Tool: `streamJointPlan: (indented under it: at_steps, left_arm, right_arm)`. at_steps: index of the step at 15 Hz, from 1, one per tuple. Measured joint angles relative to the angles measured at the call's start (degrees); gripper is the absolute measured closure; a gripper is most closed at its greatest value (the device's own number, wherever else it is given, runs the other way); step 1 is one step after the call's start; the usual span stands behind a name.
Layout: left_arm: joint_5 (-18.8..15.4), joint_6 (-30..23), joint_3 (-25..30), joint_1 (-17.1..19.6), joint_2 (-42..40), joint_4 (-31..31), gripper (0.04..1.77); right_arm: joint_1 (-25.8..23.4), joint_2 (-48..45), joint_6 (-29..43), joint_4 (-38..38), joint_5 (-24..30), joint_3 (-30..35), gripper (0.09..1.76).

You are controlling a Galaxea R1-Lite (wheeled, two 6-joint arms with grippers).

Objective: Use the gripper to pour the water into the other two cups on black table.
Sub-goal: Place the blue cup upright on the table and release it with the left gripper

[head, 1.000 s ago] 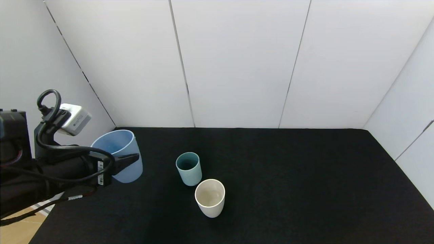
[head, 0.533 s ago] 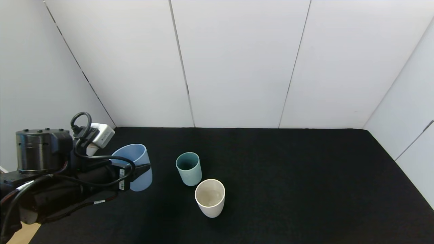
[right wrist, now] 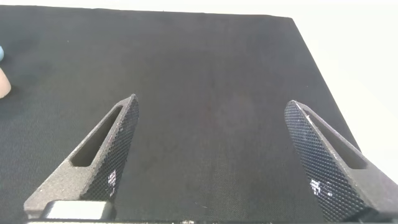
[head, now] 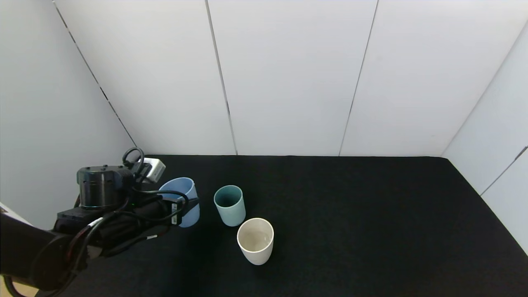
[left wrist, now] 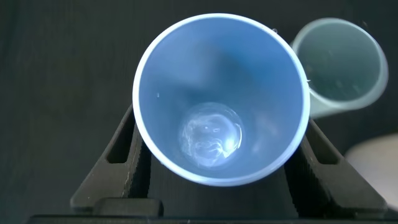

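Note:
My left gripper is shut on a light blue tumbler, held upright just left of the teal-green cup on the black table. In the left wrist view the blue tumbler sits between the black fingers with a little water at its bottom, and the teal-green cup stands close beside it. The cream-white cup stands just in front of and right of the teal one. My right gripper is open and empty over bare table; it does not show in the head view.
White wall panels enclose the table at the back and both sides. The table's left front edge lies under my left arm. Bare black cloth spreads right of the cups.
My left arm has carried the blue tumbler rightward and farther onto the table, from near the left edge to close beside the teal-green cup. The two cups have not moved.

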Motion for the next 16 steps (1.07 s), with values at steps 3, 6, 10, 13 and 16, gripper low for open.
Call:
streamJointPlan:
  at_steps: [3,6,10,13,16]
  left_arm:
    - [0.4,0.3,0.2,-0.2,6.2,-6.8,0.59]
    - [0.5,0.3,0.2,-0.2,8.8,-6.9,0.59]
    - [0.5,0.3,0.1,0.0,9.7,-7.0,0.59]
    - [0.5,0.3,0.3,0.0,9.7,-7.1,0.59]
    - [0.5,0.3,0.5,0.0,9.7,-7.3,0.41]
  right_arm:
    - [0.0,0.0,0.0,0.0,0.0,0.0,0.14]
    - [0.0,0.0,0.0,0.0,0.0,0.0,0.14]
    - [0.0,0.0,0.0,0.0,0.0,0.0,0.14]
    - [0.0,0.0,0.0,0.0,0.0,0.0,0.14]
    - [0.0,0.0,0.0,0.0,0.0,0.0,0.14]
